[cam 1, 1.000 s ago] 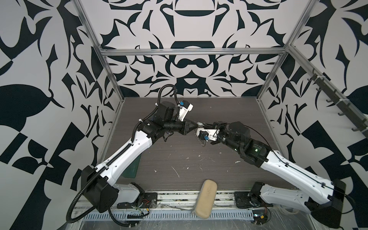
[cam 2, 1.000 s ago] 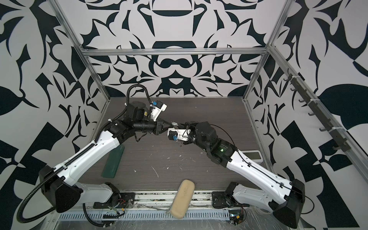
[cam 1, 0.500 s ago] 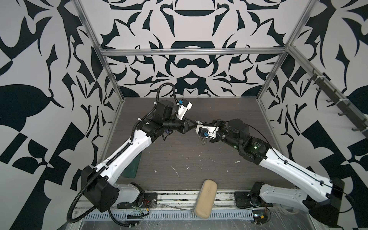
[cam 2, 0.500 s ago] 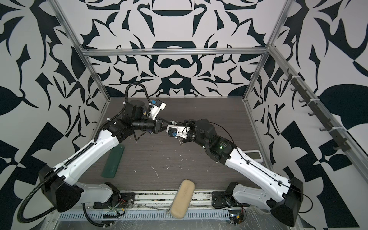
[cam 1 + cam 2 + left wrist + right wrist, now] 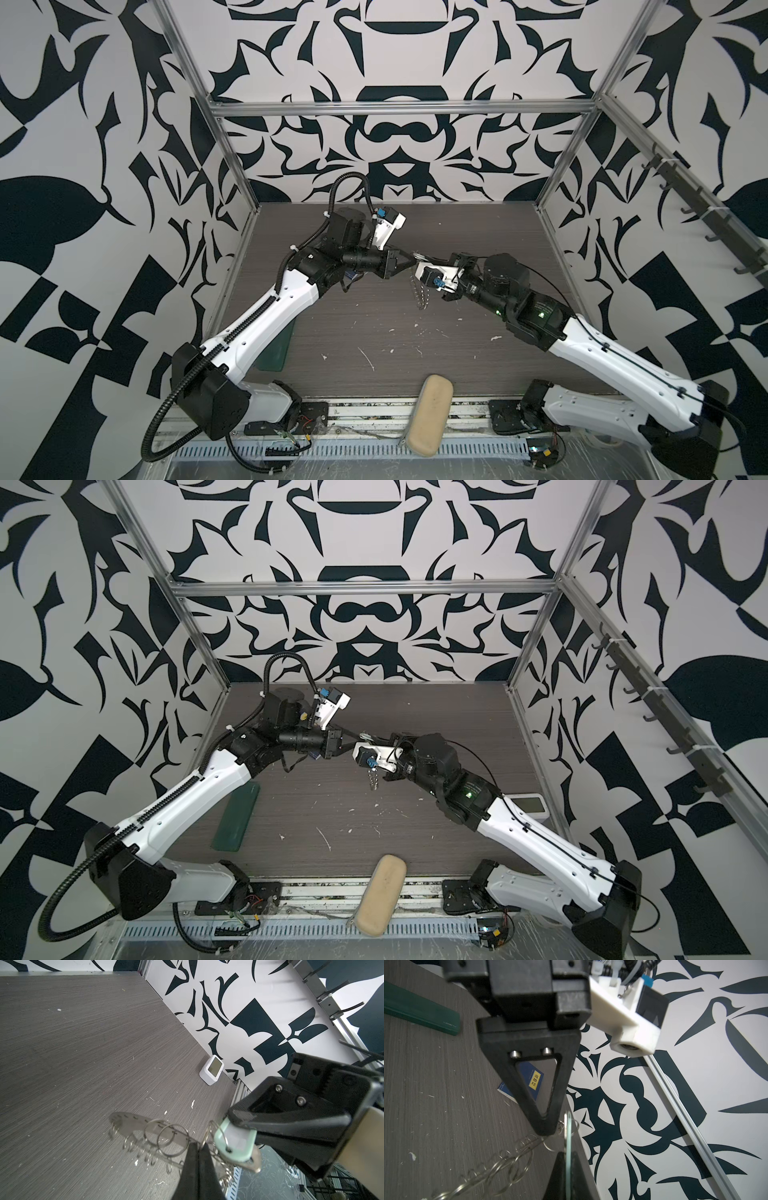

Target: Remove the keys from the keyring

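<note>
The keys [image 5: 235,1144], a silver key on a mint-green tag, are held in mid-air above the table [image 5: 83,1043], still linked by a split ring to the keyring [image 5: 133,1124]. Right gripper [image 5: 243,1128]: jaws clamped on the tag. Left gripper [image 5: 197,1146]: jaws closed on the keyring at its rim. By this view, separation is not yet achieved; the key remains to be worked off.

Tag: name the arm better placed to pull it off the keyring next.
Right. The right gripper is shut on the tag and can likely work it free, while the left gripper, shut on the keyring, only steadies it.
</note>
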Controlling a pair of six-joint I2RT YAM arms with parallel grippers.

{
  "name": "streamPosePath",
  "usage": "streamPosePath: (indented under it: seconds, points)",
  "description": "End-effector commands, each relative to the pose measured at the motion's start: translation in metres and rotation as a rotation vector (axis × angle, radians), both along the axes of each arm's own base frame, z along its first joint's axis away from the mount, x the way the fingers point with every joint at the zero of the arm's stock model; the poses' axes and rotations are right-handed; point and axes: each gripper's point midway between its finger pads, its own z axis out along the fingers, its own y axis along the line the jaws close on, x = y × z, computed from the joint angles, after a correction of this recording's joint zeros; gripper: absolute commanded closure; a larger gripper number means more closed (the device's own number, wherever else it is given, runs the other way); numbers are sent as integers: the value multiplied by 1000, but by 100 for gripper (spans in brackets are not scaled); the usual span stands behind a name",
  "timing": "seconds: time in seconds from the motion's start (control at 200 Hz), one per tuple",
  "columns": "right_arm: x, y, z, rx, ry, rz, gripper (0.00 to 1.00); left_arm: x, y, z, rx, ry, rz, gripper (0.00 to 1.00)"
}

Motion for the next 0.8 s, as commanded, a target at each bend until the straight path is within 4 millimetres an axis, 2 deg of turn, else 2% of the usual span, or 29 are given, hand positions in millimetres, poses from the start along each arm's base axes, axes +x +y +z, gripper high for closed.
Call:
streamPosePath:
  seconds: [0.0,0.165,0.31,0.445,0.56,0.68,0.795]
  points:
    - [-29,28,102,246,-158,195,100,9,3,-19,39,43,51,100]
    - [-33,22,108,254,-201,184,100,3,2,-20,35,60,21,100]
    - [-35,14,109,270,-200,166,100,-1,-2,-12,-7,54,-19,100]
    - [-31,17,100,267,-175,161,100,-3,-5,2,-51,8,-43,100]
    - [-31,18,101,283,-176,167,100,-6,-3,10,-64,-23,-47,100]
    - [-29,31,92,259,-136,205,100,-7,-4,7,-63,-10,-52,100]
    - [-30,26,100,279,-166,190,100,-9,-3,3,-59,-2,-56,100]
